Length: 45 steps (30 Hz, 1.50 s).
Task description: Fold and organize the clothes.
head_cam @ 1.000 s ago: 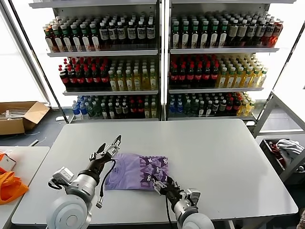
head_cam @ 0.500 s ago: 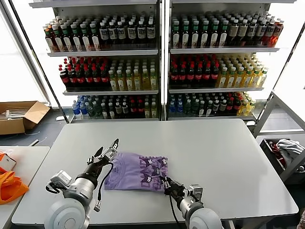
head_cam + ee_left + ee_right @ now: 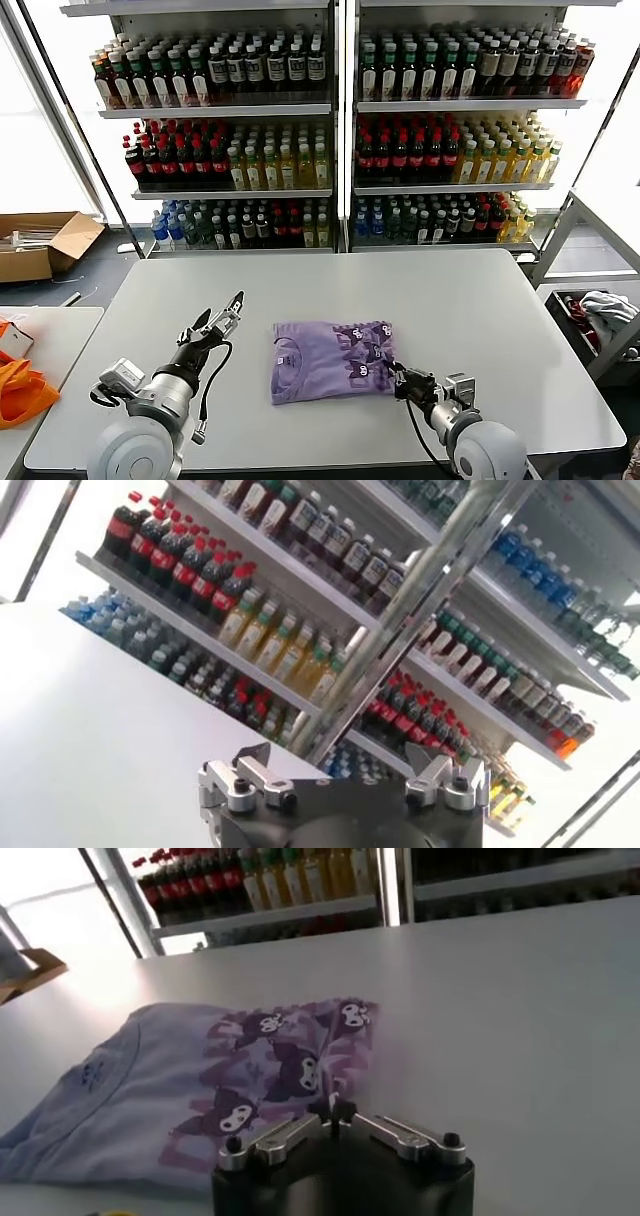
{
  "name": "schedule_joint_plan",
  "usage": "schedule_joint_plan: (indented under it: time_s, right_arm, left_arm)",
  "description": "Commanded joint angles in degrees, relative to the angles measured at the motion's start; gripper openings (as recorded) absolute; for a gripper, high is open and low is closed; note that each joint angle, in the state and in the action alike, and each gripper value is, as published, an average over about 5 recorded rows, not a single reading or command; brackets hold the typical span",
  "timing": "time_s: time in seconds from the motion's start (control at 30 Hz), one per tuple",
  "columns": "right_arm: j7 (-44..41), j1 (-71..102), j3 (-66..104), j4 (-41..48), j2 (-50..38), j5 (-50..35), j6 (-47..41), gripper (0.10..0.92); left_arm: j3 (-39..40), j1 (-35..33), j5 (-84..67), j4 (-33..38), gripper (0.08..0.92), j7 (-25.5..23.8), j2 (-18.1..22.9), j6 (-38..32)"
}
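Observation:
The lavender T-shirt [image 3: 330, 360] lies folded on the white table [image 3: 480, 310], near the front middle, with its dark purple print facing up on its right half. It also shows in the right wrist view [image 3: 200, 1098]. My right gripper [image 3: 397, 378] is low on the table at the shirt's right edge. Its fingertips [image 3: 335, 1110] are pressed together on the hem. My left gripper [image 3: 222, 318] is open and empty, raised left of the shirt and apart from it. In the left wrist view the gripper [image 3: 345, 765] points toward the shelves.
Shelves of bottles [image 3: 330, 130] stand behind the table. A cardboard box [image 3: 40, 245] sits on the floor at the far left. Orange fabric [image 3: 20, 390] lies on a side table at the left. A bin with cloth [image 3: 600, 315] stands at the right.
The shirt has slid to the right across the table with my right gripper, which has moved right. My left gripper has drawn back slightly to the left, away from the shirt.

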<state>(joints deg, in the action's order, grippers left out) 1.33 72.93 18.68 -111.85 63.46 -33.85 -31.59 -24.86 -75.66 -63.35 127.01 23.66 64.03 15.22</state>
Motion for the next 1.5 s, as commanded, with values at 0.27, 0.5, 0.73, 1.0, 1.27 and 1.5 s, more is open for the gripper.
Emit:
schedule_joint_plan:
  time_s: [0.27, 0.5, 0.73, 1.0, 1.27, 1.5]
  right_arm:
    - [1.4, -3.5, 8.9, -7.0, 0.2, 6.6, 3.3, 0.392]
    - [7.0, -14.2, -13.7, -0.6, 9.2, 6.9, 4.8, 0.6]
    - [10.1, -17.2, -23.0, 9.1, 15.6, 8.2, 2.5, 0.786]
    - [18.2, -15.3, -27.1, 13.8, 15.5, 5.1, 3.7, 0.823]
    - [18.5, -16.1, -20.4, 1.4, 12.6, 6.1, 4.2, 0.823]
    - [8.7, -8.4, -1.0, -10.7, 3.0, 8.7, 11.0, 0.823]
  left_arm:
    - [-1.5, -2.9, 2.5, 1.2, 0.822, -2.7, 0.0, -0.4]
    - [-1.9, -3.4, 3.8, 2.1, 0.823, -5.0, 0.2, 1.0]
    - [-4.8, -2.4, 8.2, 0.1, 0.823, -12.4, -1.1, 4.7]
    - [-6.6, -1.9, 10.1, -1.4, 0.823, -15.2, -1.4, 4.9]
    - [-7.5, -3.7, 9.9, -2.2, 0.823, -17.0, -2.2, 4.8]
    - [-9.4, -2.7, 10.0, -2.3, 0.822, -18.8, -3.2, 5.1]
